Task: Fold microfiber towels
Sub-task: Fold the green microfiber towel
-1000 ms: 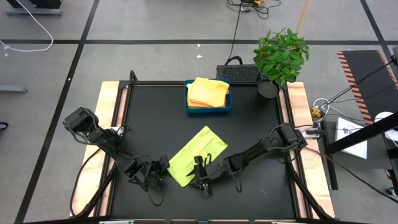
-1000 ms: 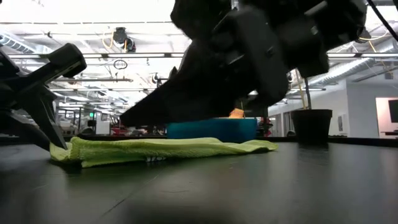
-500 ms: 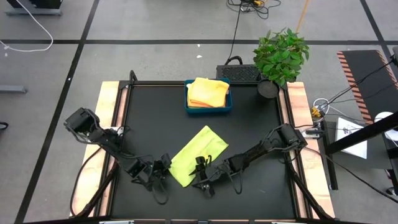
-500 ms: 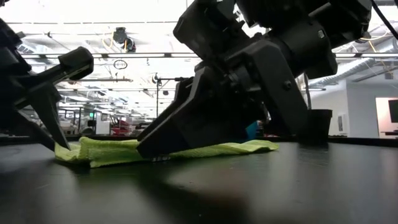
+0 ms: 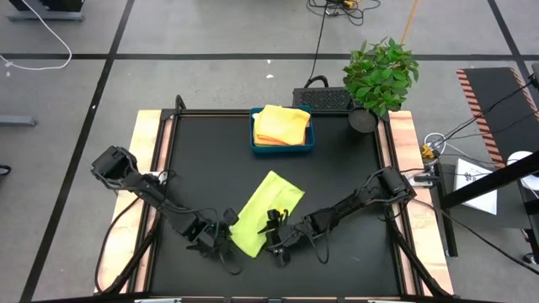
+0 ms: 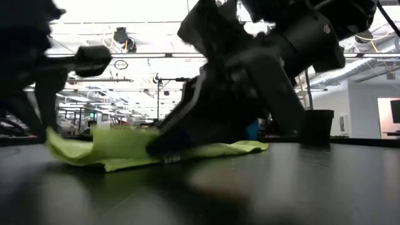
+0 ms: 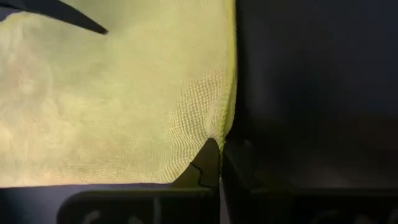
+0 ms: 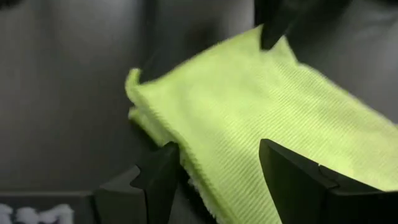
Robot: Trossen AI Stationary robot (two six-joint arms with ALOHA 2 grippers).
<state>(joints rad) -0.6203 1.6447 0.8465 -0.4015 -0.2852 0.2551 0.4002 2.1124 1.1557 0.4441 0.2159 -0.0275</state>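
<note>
A lime green microfiber towel (image 5: 265,209) lies folded and slanted on the black table, near its front edge. My left gripper (image 5: 226,231) is at the towel's near left end, shut on its edge (image 7: 219,134). My right gripper (image 5: 274,234) stands open at the towel's near right side. The towel's border (image 8: 211,149) runs between its two fingers. In the low view the towel's left end (image 6: 75,147) stands raised off the table. More microfiber towels (image 5: 280,124), yellow and orange-yellow, lie in the blue tray (image 5: 307,145) at the far edge. My left gripper pinches the towel's hemmed edge (image 7: 221,127) between its two shut fingers, slanting down from the table's left side. That end of the towel is lifted off the table and the rest lies flat. One layer or several, I cannot tell. My right gripper has a finger (image 8: 163,177) on each side of the towel's near border. Whether the fingers touch the cloth, I cannot tell.
A potted plant (image 5: 379,77) stands at the table's far right corner. A dark box (image 5: 324,98) sits behind the tray. Bare black tabletop (image 5: 202,160) lies between the towel and the far left corner.
My left gripper has moved toward the table's right and up, rolling at the wrist, with the towel's near left end in its hold. That end has risen off the table and shifted right, while the towel's far end has stayed flat. My right gripper has moved down to the towel.
</note>
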